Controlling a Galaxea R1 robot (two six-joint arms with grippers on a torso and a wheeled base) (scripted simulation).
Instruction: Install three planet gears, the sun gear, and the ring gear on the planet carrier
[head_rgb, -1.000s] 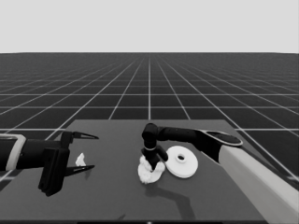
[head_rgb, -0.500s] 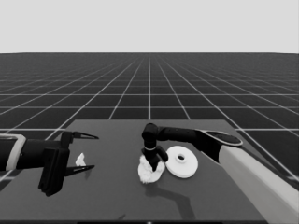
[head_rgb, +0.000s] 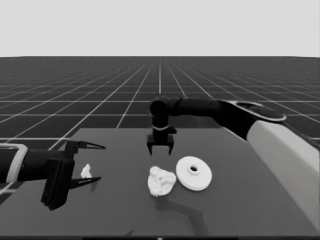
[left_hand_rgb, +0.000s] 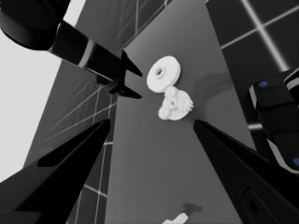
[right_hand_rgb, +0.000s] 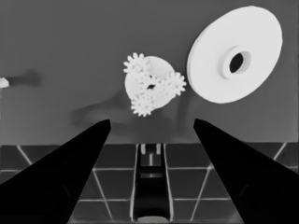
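The right gripper (head_rgb: 160, 149) is hovering with released, empty jaws above the smaller round part (right_hand_rgb: 150, 84), which the gears (right_hand_rgb: 174, 84) are partly hiding.

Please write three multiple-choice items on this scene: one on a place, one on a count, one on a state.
1. Where does the larger round part lie? A beside the smaller round part; B on top of it; C on the floor.
2. How many white parts lie by the left gripper? A none; B one; C three.
3. The right gripper is: A shut on a gear; B shut on the larger part; C open, empty.
Key: A, the two lie side by side; B, only the thin white piece; C, fingers apart with nothing between.
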